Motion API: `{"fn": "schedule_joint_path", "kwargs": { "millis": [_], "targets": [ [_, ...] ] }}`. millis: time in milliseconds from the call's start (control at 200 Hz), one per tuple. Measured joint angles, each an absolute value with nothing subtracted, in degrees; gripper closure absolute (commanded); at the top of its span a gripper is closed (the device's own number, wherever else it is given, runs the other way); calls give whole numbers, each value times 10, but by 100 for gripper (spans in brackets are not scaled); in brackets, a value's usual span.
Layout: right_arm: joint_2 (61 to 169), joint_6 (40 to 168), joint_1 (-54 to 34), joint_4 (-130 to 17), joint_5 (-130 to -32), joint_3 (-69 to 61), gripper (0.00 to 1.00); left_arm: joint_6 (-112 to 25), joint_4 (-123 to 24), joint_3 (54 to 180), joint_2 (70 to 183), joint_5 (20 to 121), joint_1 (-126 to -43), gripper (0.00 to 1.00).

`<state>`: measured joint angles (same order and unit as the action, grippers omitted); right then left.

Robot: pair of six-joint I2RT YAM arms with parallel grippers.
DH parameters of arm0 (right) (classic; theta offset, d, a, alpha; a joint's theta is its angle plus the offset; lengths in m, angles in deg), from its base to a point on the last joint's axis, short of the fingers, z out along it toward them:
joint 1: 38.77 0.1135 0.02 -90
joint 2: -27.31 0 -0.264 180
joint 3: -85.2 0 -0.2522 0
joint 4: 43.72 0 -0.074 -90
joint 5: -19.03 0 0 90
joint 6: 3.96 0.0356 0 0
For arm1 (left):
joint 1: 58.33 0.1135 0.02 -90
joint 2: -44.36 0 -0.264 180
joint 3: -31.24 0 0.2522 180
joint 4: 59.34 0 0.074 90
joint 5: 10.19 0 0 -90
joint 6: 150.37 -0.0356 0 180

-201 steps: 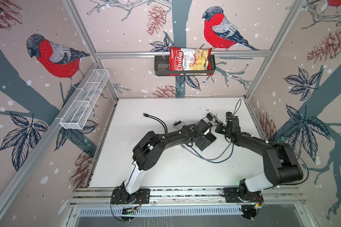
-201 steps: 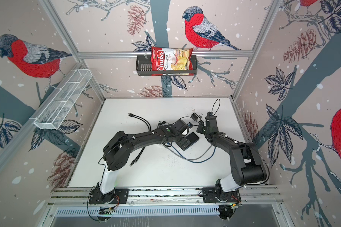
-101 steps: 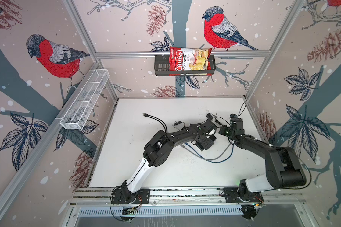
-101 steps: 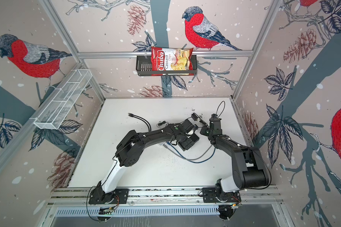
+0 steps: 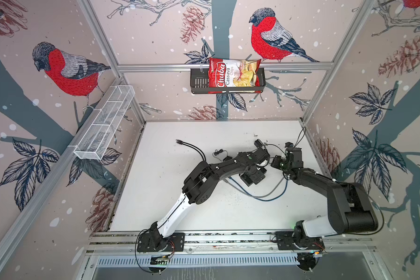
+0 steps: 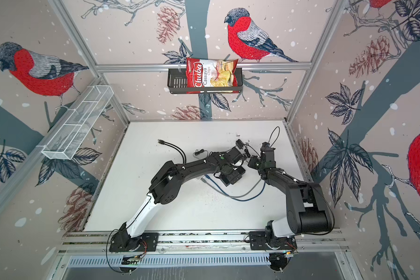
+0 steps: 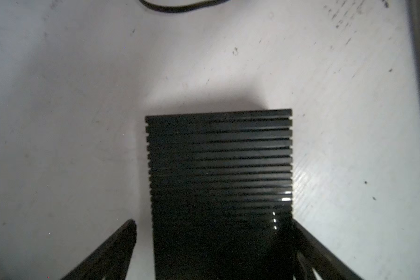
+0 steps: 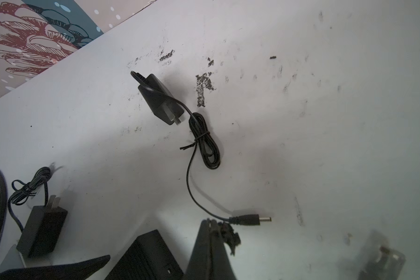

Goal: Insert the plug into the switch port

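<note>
While the plug [image 8: 249,220] hangs at the tips of the right gripper [image 8: 211,221], none of the insertion itself is done, as we judge it: that claw is closed tight and looks to pinch the cord right behind the plug, which points sideways over the table [image 8: 325,121] with a shadow beneath it, so we take it as lifted. The left gripper [image 7: 212,221] stands wide open astride the switch [image 7: 218,157], one finger [image 7: 301,242] close against a side and the other apart from it, so the box is bracketed but not clamped. We see the finned top of the switch; the port shows small in the right wrist view, but lining up the plug, bringing it to the port and pushing it home are all left. For room, in both top views the two arms meet close together right of the table's middle, over the switch [image 5: 251,180]. The adapter [image 8: 159,98] lies behind on its short bundled cord, which may limit reach. A blue cable [image 5: 269,200] loops on the near side; the bare table toward the left wall looks to us the clearest room for swinging
</note>
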<state>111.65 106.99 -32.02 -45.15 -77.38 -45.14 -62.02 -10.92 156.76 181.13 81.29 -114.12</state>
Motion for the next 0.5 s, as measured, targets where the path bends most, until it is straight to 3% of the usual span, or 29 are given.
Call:
{"fn": "schedule_joint_path", "kwargs": {
  "millis": [230,495],
  "targets": [
    [1139,1070,-322,-463,-784,-424,72,-620,-143,1536,1799,809,-1144,27],
    [1143,1028,-322,-496,-790,-374,71,-622,-184,1497,1782,815,-1143,50]
  ]
}}
